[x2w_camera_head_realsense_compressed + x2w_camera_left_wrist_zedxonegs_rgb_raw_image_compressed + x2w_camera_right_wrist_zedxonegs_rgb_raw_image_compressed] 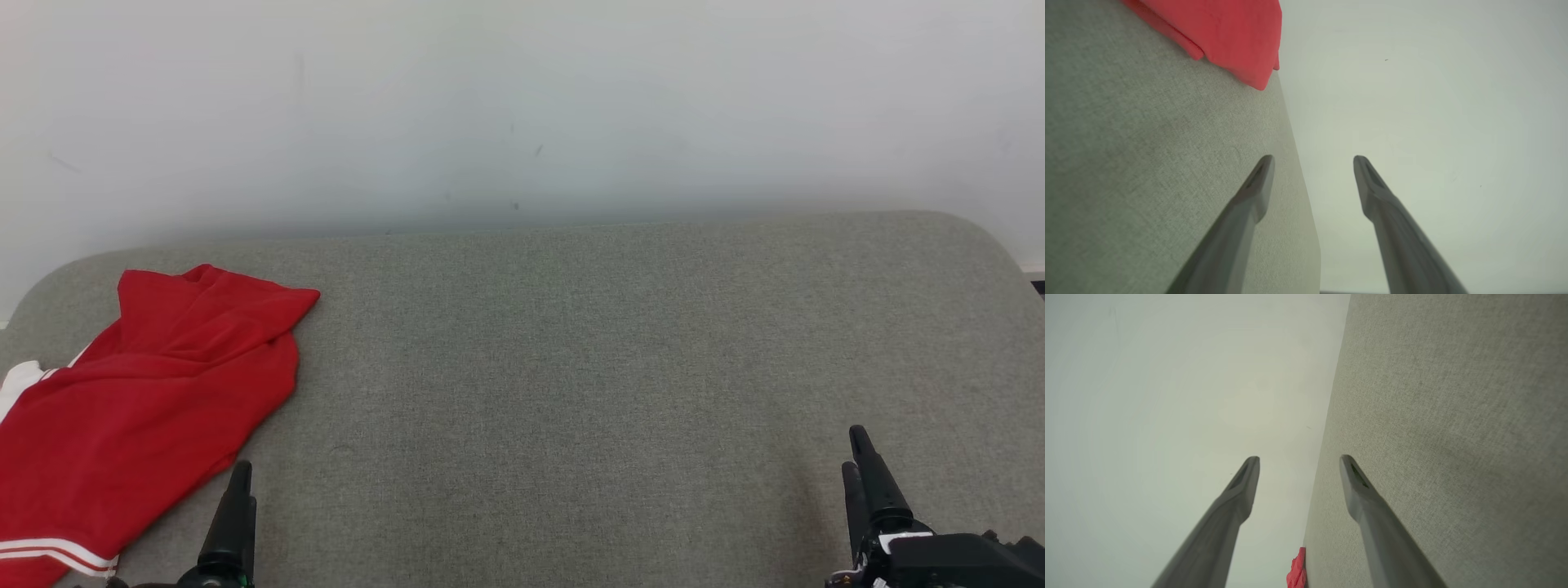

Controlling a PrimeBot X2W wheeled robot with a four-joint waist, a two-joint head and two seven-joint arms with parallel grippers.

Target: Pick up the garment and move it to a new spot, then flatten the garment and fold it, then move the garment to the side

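Observation:
A red garment (139, 408) with white stripes lies crumpled at the left end of the grey fabric surface (571, 367). It also shows as red cloth (1224, 32) at the top of the left wrist view and as a small red corner (1297, 573) at the bottom of the right wrist view. My left gripper (237, 498) stands at the lower left, just right of the garment's lower edge, apart from it. In its own view the left gripper (1312, 161) is open and empty. My right gripper (857, 457) rests at the lower right, far from the garment, and the right gripper (1299, 461) is open and empty too.
A pale wall (522, 106) rises behind the grey surface. The surface has rounded far corners, and its wide middle and right stretch between my two grippers is bare fabric.

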